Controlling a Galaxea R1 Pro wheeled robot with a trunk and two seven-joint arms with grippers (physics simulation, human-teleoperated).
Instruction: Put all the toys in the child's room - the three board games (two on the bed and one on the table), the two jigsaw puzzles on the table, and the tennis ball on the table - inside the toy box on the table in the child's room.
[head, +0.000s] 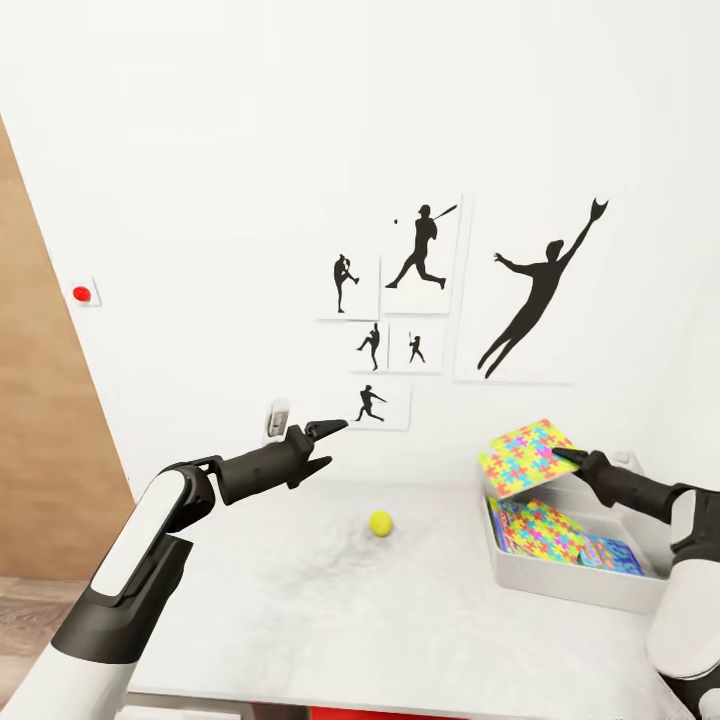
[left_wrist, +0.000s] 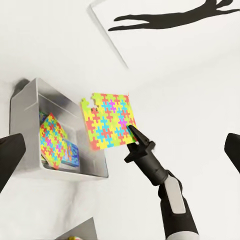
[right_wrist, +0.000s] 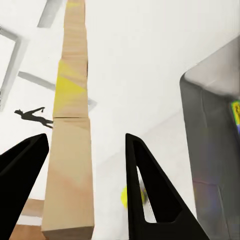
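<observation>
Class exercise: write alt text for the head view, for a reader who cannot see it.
The right tool holds a jigsaw puzzle tilted above the toy box, which already contains another puzzle. A tennis ball sits on the table; the left tool hovers open.

The table (head: 300, 610) fills the lower middle of the head view, set against the wall. The toy box (head: 560, 580) sits on it at the right, with one jigsaw puzzle (head: 540, 528) lying inside and a board game (head: 610, 555) to that puzzle's right. The second jigsaw puzzle (head: 525, 458) is tilted in the air above the box's upper left corner, gripped at its right edge by the right gripper (head: 565, 458). The tennis ball (head: 380, 522) rests on the table at centre, left of the box. The left gripper (head: 325, 445) hovers above the table, up and left of the ball.
</observation>
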